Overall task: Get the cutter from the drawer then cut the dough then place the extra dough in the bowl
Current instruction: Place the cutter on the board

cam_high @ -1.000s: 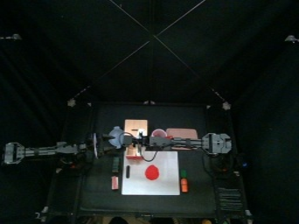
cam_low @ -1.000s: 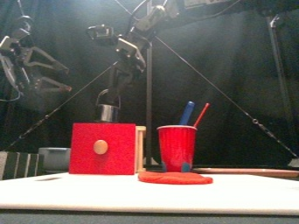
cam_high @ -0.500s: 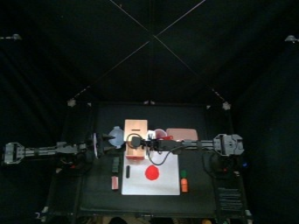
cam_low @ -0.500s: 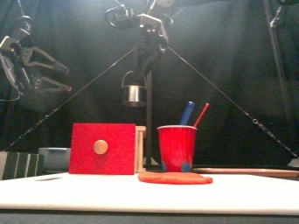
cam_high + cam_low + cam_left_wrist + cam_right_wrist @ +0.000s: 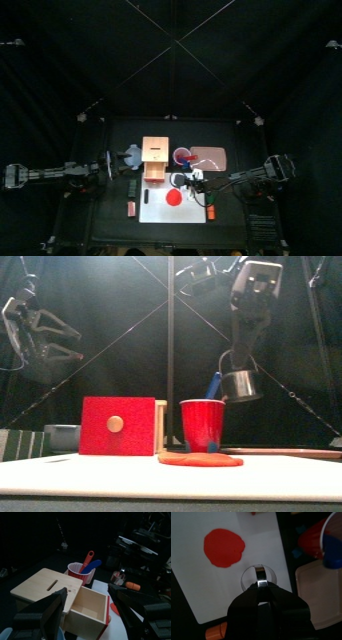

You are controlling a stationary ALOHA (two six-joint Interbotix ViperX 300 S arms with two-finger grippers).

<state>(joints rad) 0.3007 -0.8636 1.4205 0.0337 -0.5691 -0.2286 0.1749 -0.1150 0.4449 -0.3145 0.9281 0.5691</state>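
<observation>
The right gripper (image 5: 260,587) is closed tight on the wire handle of the cutter (image 5: 258,576), which is hung above the white board (image 5: 258,542), beside the dough (image 5: 224,547) rather than over it. The ring should be centred over the disc, levelled, then pressed straight down. The wrist is pointed downward; the left gripper (image 5: 90,606) is parked wide open by the wooden box (image 5: 47,587).

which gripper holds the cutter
The right gripper, shut on the cutter above the board; the left gripper is open by the box.
</observation>
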